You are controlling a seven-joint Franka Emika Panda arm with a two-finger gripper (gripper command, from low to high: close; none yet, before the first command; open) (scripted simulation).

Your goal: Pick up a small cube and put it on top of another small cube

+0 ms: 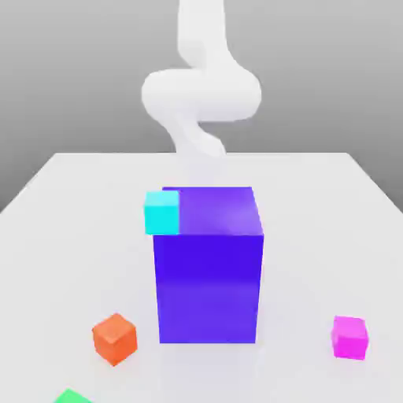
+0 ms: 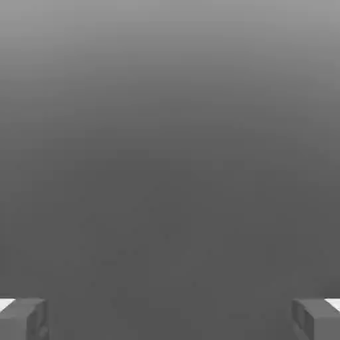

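Several small cubes lie around a tall blue-purple block (image 1: 208,275) in the middle of the white table (image 1: 71,205). A cyan cube (image 1: 161,212) shows against the block's upper corner on the exterior view's left; whether it touches the block I cannot tell. An orange cube (image 1: 115,338) rests on the table near the front, left of the block. On the block's other side, at the front, lies a magenta cube (image 1: 349,337). The white arm (image 1: 201,90) rises behind the block. In the hand view my gripper (image 2: 170,320) is open, its fingertips (image 2: 23,319) far apart with nothing between them.
A green cube (image 1: 72,397) is cut off by the frame's bottom edge, at the exterior view's left. The tall block stands between the arm and the front cubes. Bare table lies on both sides of the block.
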